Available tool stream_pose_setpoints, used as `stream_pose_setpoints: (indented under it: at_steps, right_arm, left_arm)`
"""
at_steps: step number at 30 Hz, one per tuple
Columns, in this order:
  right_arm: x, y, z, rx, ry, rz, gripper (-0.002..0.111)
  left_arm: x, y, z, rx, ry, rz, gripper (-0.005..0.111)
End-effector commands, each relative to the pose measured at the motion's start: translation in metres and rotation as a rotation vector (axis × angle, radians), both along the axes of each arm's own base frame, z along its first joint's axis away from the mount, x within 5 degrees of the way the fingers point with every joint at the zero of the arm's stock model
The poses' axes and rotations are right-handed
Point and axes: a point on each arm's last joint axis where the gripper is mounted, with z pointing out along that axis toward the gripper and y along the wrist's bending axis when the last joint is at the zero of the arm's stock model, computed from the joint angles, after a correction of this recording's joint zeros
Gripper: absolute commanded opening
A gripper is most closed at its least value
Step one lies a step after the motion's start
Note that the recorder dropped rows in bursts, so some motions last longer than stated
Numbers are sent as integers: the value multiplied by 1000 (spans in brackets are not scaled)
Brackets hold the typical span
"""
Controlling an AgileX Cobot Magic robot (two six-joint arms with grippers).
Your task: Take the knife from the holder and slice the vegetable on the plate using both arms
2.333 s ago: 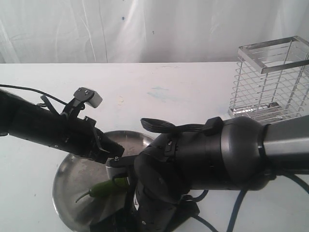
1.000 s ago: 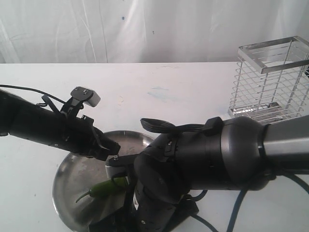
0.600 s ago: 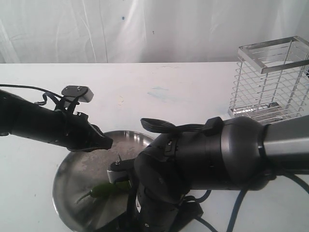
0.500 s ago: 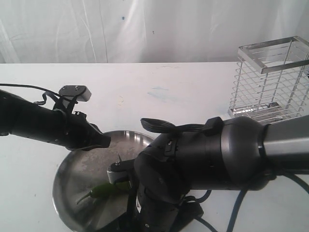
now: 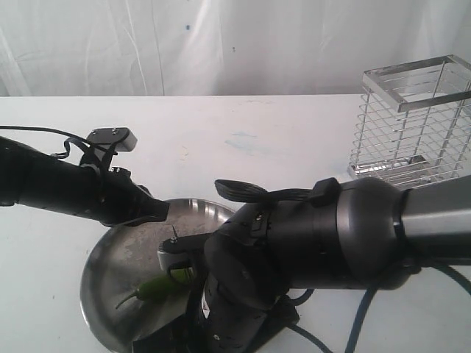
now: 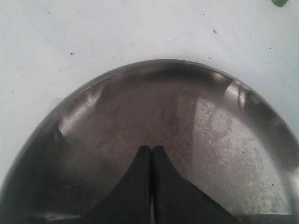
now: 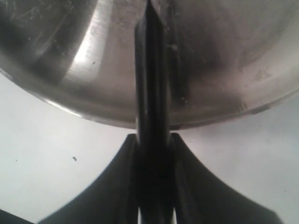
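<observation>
**Right gripper** [image 7: 154,140]: jaws were clamped on the black handle of the knife [image 7: 150,70], whose blade pointed out over the plate [image 7: 93,60].
**Left gripper** [image 6: 151,150]: jaws were pressed together and empty, poised above the plate's far part.
**Vegetable** [image 5: 158,288]: a green chili, lay on the plate towards its near edge, apart from the left gripper.
**Holder** [image 5: 408,121]: stood well apart on the table.
**Handling, judged:** the chili looked light, smooth and apt to roll, best pinned near the stem. The knife looked stiff and slim, rightly taken by its handle.
</observation>
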Motion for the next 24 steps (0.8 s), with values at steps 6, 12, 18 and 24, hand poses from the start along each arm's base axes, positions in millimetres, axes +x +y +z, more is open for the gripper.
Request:
stream_pose_setpoints:
  at_steps: [6, 12, 18, 24]
  right_arm:
    - [-1, 0, -1, -4, -5, 18, 0]
    - [-1, 0, -1, -4, -5, 18, 0]
    - [-4, -2, -1, -23, 29, 9, 0]
    - [-5, -3, -2, -34, 39, 9, 0]
  left_arm:
    - [0, 2, -2, 5, 1, 16, 0]
    - [-3, -2, 0, -33, 9, -31, 0]
    - [-5, -9, 5, -105, -7, -92, 0]
    - [-6, -11, 8, -125, -38, -125, 0]
